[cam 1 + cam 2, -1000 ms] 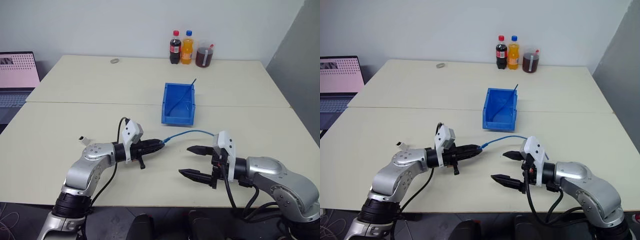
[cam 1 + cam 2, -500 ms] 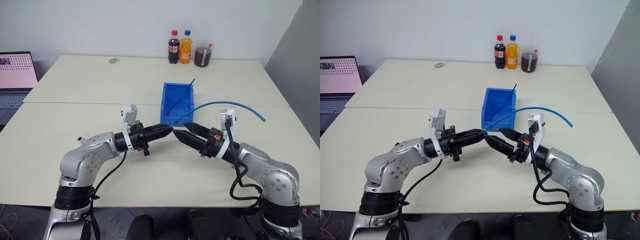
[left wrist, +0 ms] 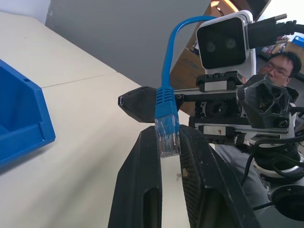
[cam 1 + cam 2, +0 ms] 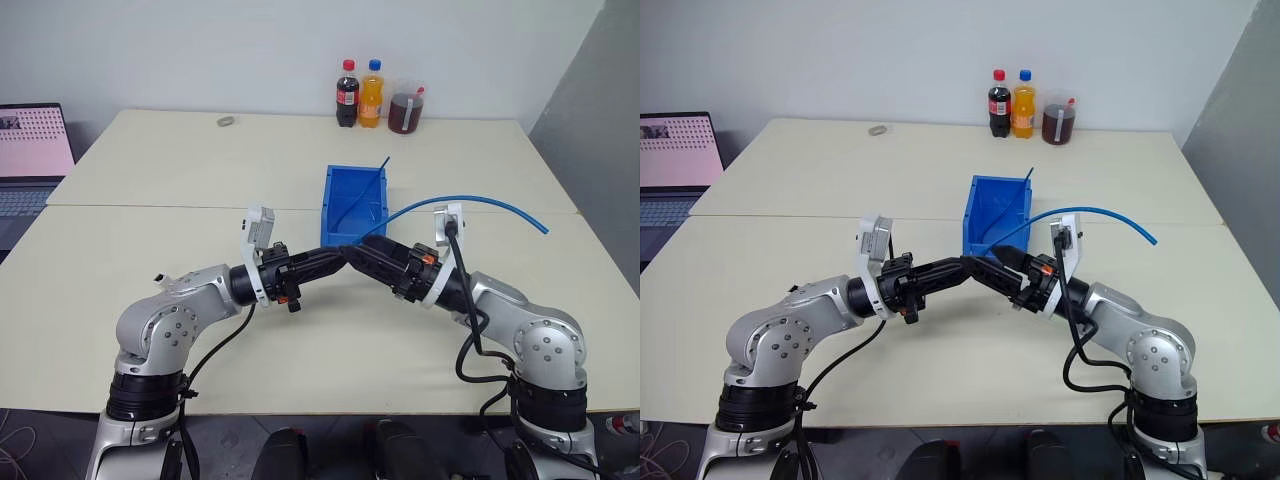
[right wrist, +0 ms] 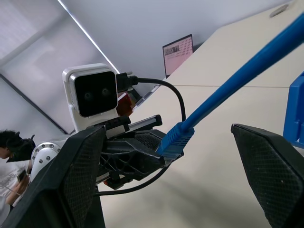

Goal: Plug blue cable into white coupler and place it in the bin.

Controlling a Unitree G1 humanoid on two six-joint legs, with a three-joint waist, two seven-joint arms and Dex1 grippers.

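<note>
My left gripper [image 4: 338, 257] is shut on the clear plug [image 3: 166, 137] of the blue cable [image 4: 480, 203]. It is held above the table, in front of the bin [image 4: 355, 212]. From the plug the cable arcs up and out to the right, its far end free in the air. My right gripper [image 5: 166, 135] is open, its fingers [image 5: 80, 180] wide apart on either side of the plug and the left gripper's tips. The two grippers meet tip to tip. A small white block, the white coupler [image 4: 160, 277], lies on the table by my left elbow.
A thin blue strand [image 4: 372, 185] leans out of the bin. Two bottles [image 4: 360, 95] and a cup of dark drink [image 4: 407, 110] stand at the table's far edge. A laptop [image 4: 30, 150] sits far left. A person [image 3: 278, 71] shows in the left wrist view.
Both arms rose from the table and came together. The right gripper swung in around the left gripper's tip. The cable lifted off the table and now arcs to the right.
</note>
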